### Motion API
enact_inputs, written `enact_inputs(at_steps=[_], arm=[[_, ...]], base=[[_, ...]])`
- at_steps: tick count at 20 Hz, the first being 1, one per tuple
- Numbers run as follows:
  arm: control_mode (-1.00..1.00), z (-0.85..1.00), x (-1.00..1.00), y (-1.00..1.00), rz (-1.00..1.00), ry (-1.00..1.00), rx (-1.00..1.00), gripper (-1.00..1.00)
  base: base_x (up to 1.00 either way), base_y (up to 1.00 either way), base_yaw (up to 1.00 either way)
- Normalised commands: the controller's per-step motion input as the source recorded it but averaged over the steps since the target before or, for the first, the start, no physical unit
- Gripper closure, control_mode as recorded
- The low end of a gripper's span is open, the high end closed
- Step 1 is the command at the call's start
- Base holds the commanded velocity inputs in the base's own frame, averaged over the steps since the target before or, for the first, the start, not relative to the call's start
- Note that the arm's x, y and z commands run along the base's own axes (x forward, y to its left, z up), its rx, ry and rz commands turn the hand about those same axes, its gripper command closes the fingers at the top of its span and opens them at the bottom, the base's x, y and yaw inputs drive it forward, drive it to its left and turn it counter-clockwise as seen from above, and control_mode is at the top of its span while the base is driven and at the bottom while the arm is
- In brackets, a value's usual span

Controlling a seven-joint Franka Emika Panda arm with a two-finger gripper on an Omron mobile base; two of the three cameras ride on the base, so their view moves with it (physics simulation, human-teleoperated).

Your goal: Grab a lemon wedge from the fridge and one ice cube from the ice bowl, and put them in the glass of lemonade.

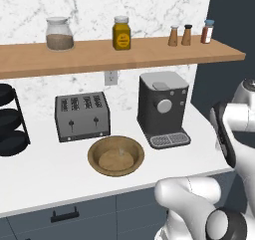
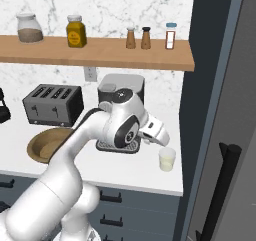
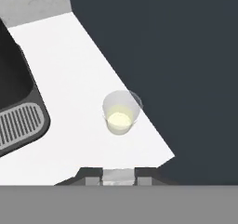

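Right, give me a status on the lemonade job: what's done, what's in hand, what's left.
Done: a small pale block, probably the ice cube, is picked up; the ice bowl looks bare. Whether a lemon wedge is in cannot be told: the glass of lemonade shows only pale yellow liquid.
In hand: the gripper is shut on the block, near the glass.
Left: drop it in, and the wedge if missing.

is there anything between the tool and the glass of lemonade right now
Nothing visible does. In the hand view the tool, shut on a small pale piece, looks straight at the glass of lemonade with only bare white counter between them. The coffee machine stands off to one side, and the fridge to the other.
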Motion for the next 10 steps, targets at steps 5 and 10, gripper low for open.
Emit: enact_inputs(at_steps=[5, 10], arm=[[-1.00, -0.22, 0.27, -0.24, -0.10, 0.00, 0.04, 1.00], [-1.00, -0.34, 0.01, -0.13, 0.00, 0.00, 0.07, 1.00]], base=[[0.00, 0.00, 0.00], [0.00, 0.00, 0.00]])
